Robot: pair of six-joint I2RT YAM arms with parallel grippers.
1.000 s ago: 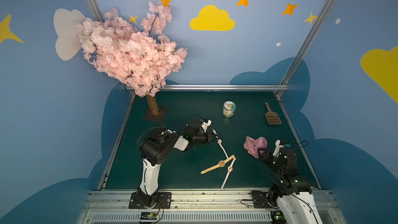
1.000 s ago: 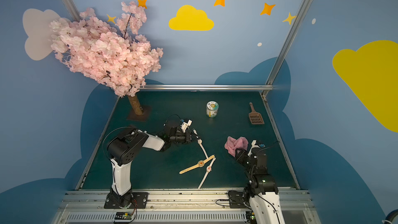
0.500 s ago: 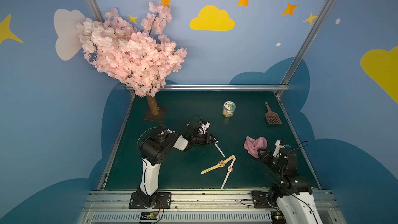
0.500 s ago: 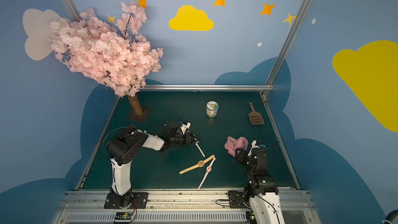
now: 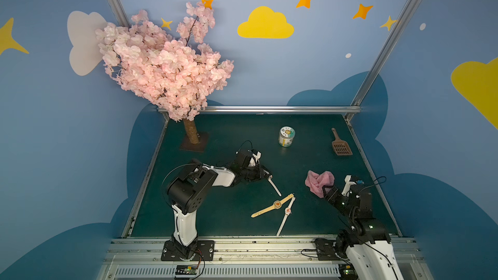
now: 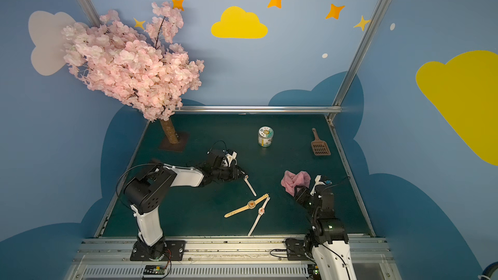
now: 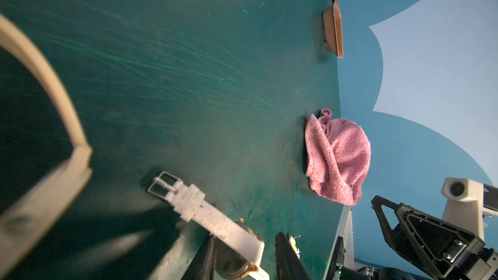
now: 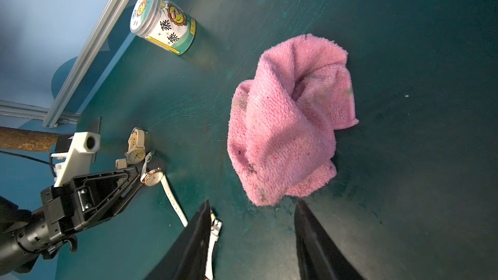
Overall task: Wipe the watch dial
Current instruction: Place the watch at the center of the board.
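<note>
A watch with a white strap (image 5: 274,186) and a rose-gold dial (image 8: 152,178) lies on the green mat. My left gripper (image 5: 265,175) is low over it and open. In the left wrist view the dial (image 7: 234,262) sits between the black fingers (image 7: 204,259), against one and apart from the other. The crumpled pink cloth (image 5: 320,181) lies at the right in both top views. My right gripper (image 8: 252,208) is open and holds nothing, its tips just short of the cloth (image 8: 291,119).
A tan-strap watch (image 5: 277,204) and a white-strap watch (image 5: 287,210) lie at front centre. A cream watch (image 8: 134,149) lies beside the left gripper. A printed jar (image 5: 286,137) and a brown scoop (image 5: 341,146) stand at the back. The blossom tree (image 5: 167,68) fills the back left corner.
My left gripper has gone from shut on the white-strap watch to open, and the watch now rests on the mat. The right arm has not moved.
</note>
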